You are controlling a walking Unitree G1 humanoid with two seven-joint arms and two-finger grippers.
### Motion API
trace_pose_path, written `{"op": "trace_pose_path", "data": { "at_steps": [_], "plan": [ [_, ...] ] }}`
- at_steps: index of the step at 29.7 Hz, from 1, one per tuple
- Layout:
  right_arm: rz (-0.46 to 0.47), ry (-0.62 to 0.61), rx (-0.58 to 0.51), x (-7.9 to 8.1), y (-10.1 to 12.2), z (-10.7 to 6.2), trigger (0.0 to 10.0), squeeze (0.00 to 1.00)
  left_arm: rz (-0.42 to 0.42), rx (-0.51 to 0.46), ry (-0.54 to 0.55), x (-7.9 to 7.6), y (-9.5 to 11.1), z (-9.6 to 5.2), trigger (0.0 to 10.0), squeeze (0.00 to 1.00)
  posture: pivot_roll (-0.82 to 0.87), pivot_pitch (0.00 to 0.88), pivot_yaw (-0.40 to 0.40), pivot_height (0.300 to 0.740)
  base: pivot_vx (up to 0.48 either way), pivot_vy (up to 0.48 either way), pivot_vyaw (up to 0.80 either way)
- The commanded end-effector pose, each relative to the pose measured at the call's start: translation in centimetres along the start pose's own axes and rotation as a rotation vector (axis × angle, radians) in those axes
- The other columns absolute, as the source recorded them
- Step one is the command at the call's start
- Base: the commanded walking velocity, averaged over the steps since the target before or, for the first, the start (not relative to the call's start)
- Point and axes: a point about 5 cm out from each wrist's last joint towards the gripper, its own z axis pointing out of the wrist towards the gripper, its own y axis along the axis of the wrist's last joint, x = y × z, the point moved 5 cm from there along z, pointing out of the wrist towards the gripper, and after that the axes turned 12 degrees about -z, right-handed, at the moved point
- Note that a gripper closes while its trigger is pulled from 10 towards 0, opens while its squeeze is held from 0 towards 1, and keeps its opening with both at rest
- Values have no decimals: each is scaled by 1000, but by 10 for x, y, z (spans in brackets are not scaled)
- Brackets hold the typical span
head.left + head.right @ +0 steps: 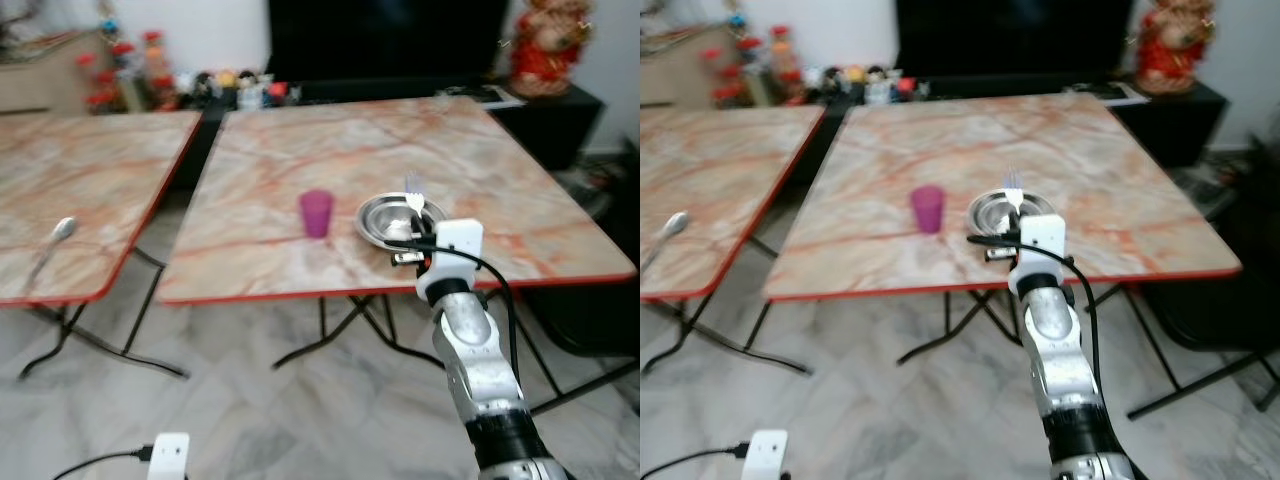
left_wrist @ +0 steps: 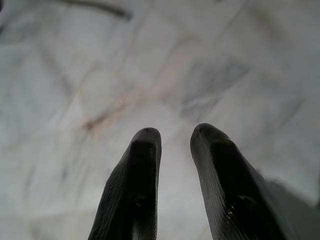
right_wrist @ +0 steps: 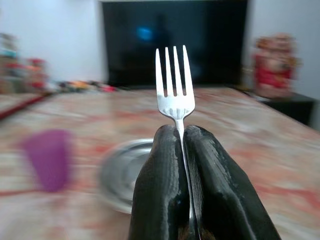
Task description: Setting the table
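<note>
The right gripper has its two black fingers pressed tight on the handle of a shiny silver metal fork, prongs pointing up. It holds the fork over the round shiny steel bowl on the marble-look folding table with the red edge. A small purple plastic cup stands just beside the bowl. A silver spoon lies on the next table. The left gripper hangs over the floor, fingers a little apart. No writing can be read.

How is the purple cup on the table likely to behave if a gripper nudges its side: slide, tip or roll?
The purple cup stands upright and looks like small, thin plastic, so it is probably light and would slide easily on the smooth marble-patterned table. It seems taller than wide, so a push near the rim might tip it. Once on its side, its tapered shape would likely roll in a curve.
</note>
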Motion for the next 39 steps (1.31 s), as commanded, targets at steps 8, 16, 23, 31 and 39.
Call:
{"op": "trace_pose_path", "data": {
  "at_steps": [8, 16, 23, 31, 39],
  "plan": [
    [20, 24, -9, 11, 5, 2, 10000, 0, -2, 17, 14, 6, -7, -1, 10000, 0, -65, 0, 28, 740, 348, 0, 0],
    [6, 33, -15, 13, 6, 3, 10000, 0, 2, 12, 12, 5, -5, -1, 10000, 0, -63, 0, 29, 740, 349, 0, 0],
    [-4, 43, -24, 15, 7, 3, 10000, 0, 2, 14, 12, 5, -5, -1, 10000, 0, -64, 0, 30, 740, 349, 0, 0],
    [0, 56, -46, 18, 11, 3, 10000, 0, 0, 15, 11, 4, -5, -1, 10000, 0, -63, 0, 29, 740, 350, 0, 309],
    [-4, 56, -45, 17, 11, 2, 10000, 0, 10, 13, 12, 4, -5, -1, 10000, 0, -66, 0, 30, 740, 235, 0, 0]
  ]
}}
